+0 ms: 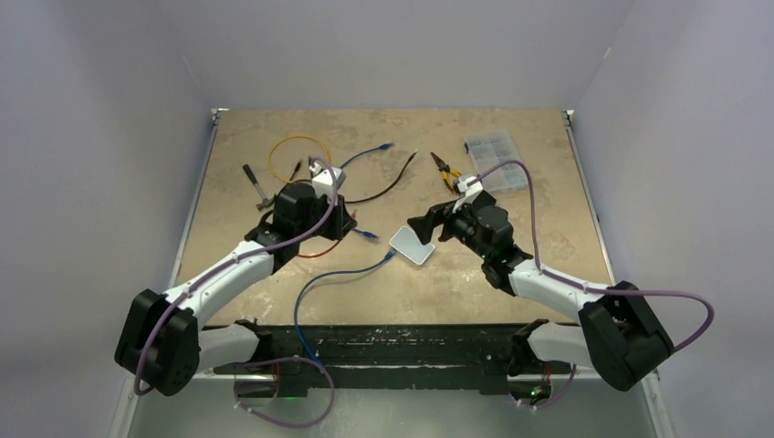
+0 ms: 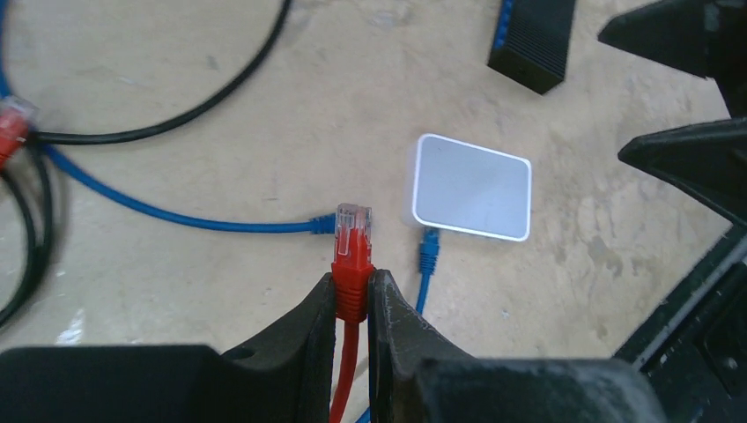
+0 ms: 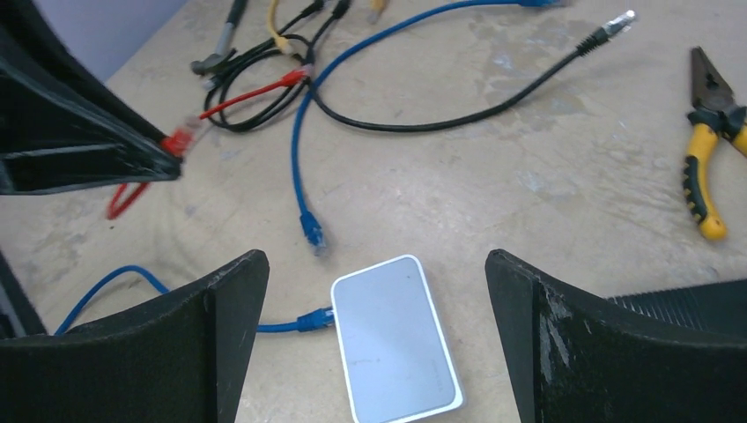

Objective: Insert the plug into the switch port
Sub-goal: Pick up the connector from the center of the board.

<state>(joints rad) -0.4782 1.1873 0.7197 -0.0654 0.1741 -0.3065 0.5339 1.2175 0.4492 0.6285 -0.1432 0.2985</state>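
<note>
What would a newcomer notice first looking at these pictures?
Probably the red Ethernet plug pinched in the left gripper, pointing toward the back of the table, past the small white switch mid-table. Next, the right gripper hanging wide open above that switch, which has a blue cable at one side. Yellow-handled pliers lie farther back.

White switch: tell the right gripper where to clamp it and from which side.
Come from above and clamp the white switch by its short ends. It lies flat, and the blue plug occupies one long edge, so the open right gripper would probably need turning to keep ports clear.
</note>
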